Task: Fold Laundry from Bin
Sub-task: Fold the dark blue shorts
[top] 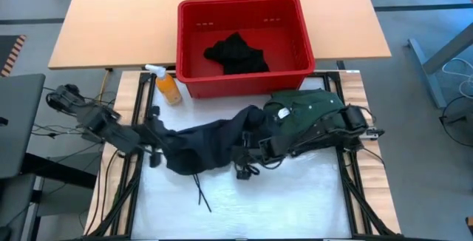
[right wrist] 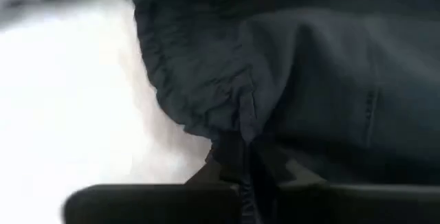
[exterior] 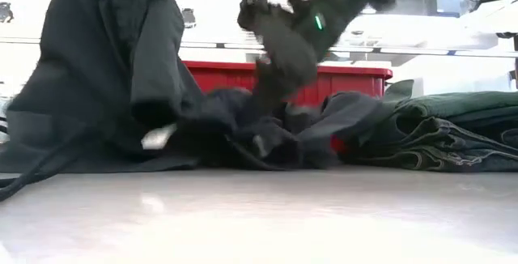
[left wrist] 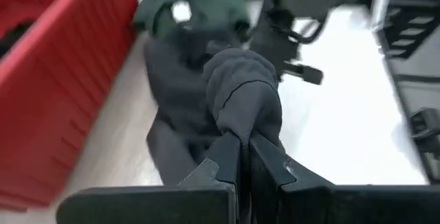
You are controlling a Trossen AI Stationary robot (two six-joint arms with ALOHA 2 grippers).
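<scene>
The left end effector [left wrist: 244, 157] is clamped on a bunched fold of the charcoal garment [top: 211, 141]. The right end effector [right wrist: 242, 157] pinches its gathered edge, likely so the two can stretch it flat over the bench [top: 281, 197]. Beyond the right one lies the green piece [top: 310, 111], whose pale label [left wrist: 181, 11] is unreadable. Farther off, the bin [top: 244, 8] holds more dark laundry [top: 236, 52].

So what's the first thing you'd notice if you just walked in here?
The big red bin at the back of the table, with one black cloth inside. In front of it, a dark garment stretches between the left tool and right tool, both shut on it. A green garment lies to its right.
</scene>
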